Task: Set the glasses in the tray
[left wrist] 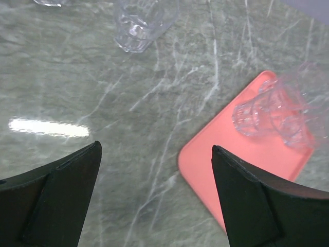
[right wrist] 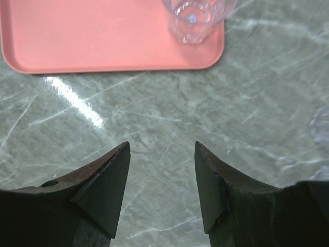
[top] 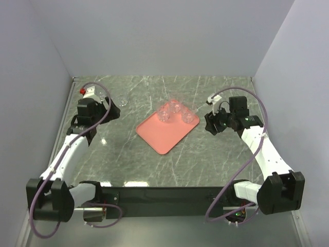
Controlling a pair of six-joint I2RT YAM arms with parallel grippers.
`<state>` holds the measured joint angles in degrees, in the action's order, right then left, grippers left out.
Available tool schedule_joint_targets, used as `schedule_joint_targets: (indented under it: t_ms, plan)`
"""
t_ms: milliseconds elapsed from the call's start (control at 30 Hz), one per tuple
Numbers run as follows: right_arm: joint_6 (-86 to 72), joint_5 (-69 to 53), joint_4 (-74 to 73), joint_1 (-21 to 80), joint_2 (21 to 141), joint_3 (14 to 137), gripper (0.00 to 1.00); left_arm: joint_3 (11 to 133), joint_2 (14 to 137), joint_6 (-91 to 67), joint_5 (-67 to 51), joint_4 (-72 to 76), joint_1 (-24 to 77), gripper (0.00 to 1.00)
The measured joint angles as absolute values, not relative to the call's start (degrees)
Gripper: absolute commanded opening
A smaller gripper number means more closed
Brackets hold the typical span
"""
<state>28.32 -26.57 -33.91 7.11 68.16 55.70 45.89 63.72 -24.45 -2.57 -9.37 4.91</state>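
Briefly, near to far: the left gripper (left wrist: 155,149) hangs over bare desk (top: 128,154) to the left of the tray (top: 163,135); jaws wide apart, nothing betw. them. Opposite, the right gripper (right wrist: 161,145) hangs over the desk just off the tray's right-hand rim; jaws apart, also empty. Tray lies mid-desk, turned at an angle, near half bare. Three glasses (top: 175,107) stand upright in a tight group on its far end, one sitting right in the corner nearest the right gripper. Beyond the left gripper, a loose glass (left wrist: 139,25) stands on the desk, off the tray, untouched by either gripper. Left wrist view also catches a clear rim (left wrist: 51,1) at its top edge; too cropped to ID. Right wrist view has a faint clear shape (right wrist: 321,123) at its right edge, on the desk side of the tray; too blurred to ID.
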Motion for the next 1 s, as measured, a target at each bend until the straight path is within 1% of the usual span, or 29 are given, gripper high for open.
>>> schedule_joint_targets:
  t_ms: [200, 367, 600, 733, 1000]
  plan:
    - [28.14, -30.3, -33.69, 2.83, 68.01, 52.9, 0.61, 49.87, 72.51, -30.0, -9.21, -6.74, 1.74, 0.93]
    - [28.14, -32.64, -32.97, 1.04, 66.94, 52.9, 0.61, 54.39, 80.49, -34.3, -11.33, -5.34, 0.16, 0.89]
    - [28.16, -34.02, -32.73, 0.58, 66.11, 52.9, 0.61, 64.71, 94.0, -38.7, -12.08, -5.85, -2.42, 0.73]
    - [28.18, -34.17, -32.71, 0.58, 66.08, 52.9, 0.61, 71.9, 101.86, -40.21, -11.03, -8.75, -2.87, 0.69]
    - [28.23, -35.14, -32.71, 0.58, 66.04, 52.9, 0.61, 80.97, 110.54, -41.74, -9.61, -14.57, -2.92, 0.59]
